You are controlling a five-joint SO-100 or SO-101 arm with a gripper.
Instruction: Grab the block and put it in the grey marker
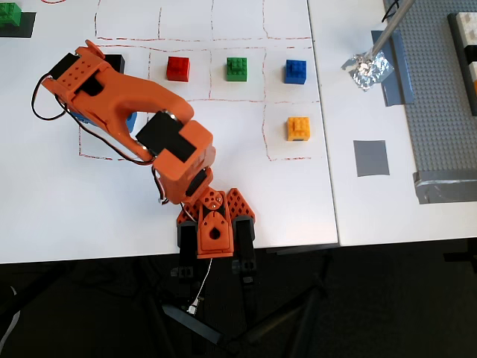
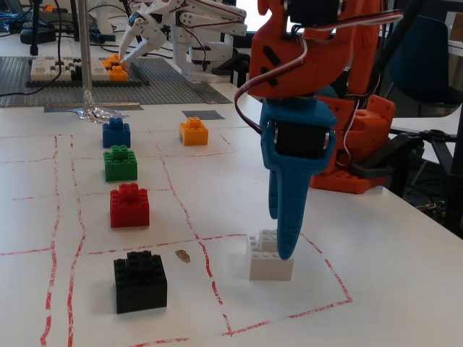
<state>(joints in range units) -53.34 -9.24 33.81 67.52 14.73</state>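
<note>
Overhead view: arm covers the block (image 2: 270, 262) entirely. Fixed view: blue gripper (image 2: 283, 249) fingers straddle it; actual pinch cannot be told. Grey marker (image 1: 370, 158) unobstructed.

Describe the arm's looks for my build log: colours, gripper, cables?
The arm is orange printed plastic with black servo blocks set into its joints. The gripper has long, tapering blue fingers. Thin red, black and white wires loop along the links. No markings are readable.

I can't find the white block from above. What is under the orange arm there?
In the fixed view, the white block sits on the table below the blue tool, whose tips reach it. In the overhead view the arm covers it entirely.
</note>
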